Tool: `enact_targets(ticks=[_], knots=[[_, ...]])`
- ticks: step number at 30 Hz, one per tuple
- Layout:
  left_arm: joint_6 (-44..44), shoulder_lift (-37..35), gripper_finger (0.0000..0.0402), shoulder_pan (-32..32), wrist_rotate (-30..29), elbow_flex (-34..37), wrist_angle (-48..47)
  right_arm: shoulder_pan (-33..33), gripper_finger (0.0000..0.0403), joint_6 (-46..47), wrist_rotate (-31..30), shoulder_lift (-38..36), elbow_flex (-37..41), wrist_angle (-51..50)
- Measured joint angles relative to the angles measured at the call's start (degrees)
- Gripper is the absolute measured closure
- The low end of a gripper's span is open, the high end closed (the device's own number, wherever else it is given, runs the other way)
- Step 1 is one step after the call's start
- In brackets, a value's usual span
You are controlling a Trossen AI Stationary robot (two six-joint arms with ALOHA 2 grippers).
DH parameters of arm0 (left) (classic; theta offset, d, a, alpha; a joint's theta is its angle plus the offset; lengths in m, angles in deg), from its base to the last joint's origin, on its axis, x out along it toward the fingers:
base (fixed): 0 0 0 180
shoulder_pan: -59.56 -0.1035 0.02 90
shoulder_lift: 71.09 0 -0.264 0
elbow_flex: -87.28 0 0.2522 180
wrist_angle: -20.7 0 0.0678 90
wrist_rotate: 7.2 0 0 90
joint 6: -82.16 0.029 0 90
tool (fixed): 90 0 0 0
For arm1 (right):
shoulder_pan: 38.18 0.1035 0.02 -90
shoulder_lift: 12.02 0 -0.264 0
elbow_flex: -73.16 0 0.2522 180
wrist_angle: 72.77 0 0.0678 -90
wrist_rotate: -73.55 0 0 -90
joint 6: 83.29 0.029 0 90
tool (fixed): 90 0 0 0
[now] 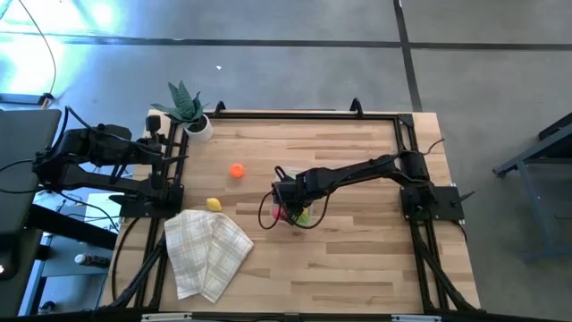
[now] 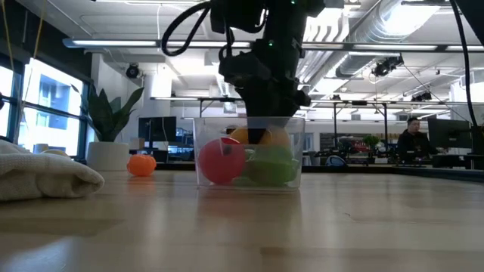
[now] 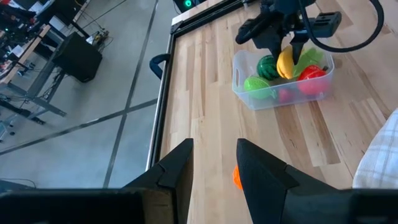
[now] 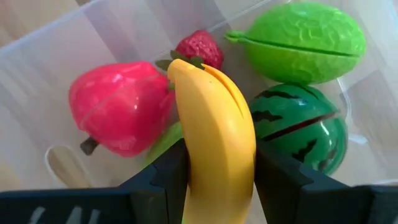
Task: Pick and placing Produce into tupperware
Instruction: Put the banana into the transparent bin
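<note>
Holding the yellow banana (image 4: 216,130) tight between its fingers, the right gripper (image 3: 287,55) hangs directly over the tupperware (image 3: 249,99), banana's long axis roughly level across it. Left gripper (image 3: 214,168) waits half open at the table's 9 o'clock edge.

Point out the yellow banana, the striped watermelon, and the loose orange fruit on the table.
yellow banana (image 4: 214,124): right wrist view, on the middle of its curved body, held in the right pincer.
striped watermelon (image 4: 301,124): right wrist view, on its dark-striped green side.
orange fruit (image 1: 236,170): high view, on its top.
</note>
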Motion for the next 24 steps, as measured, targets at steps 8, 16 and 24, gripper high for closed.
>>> enact_targets(ticks=[8,16,24], knots=[[0.0,0.0,0.0289,-0.02,0.0,0.0,0.02,0.0,0.0263,0.16,-0.26,0.99,0.0,-0.49],[0.0,0.0,0.0289,-0.01,0.0,0.0,0.02,-0.02,0.0263,0.4,-0.46,1.25,-0.02,0.27],[0.0,0.0,0.0289,-0.02,-0.02,0.0,0.0,-0.01,0.0251,-0.05,-0.72,1.25,-0.02,0.6]])
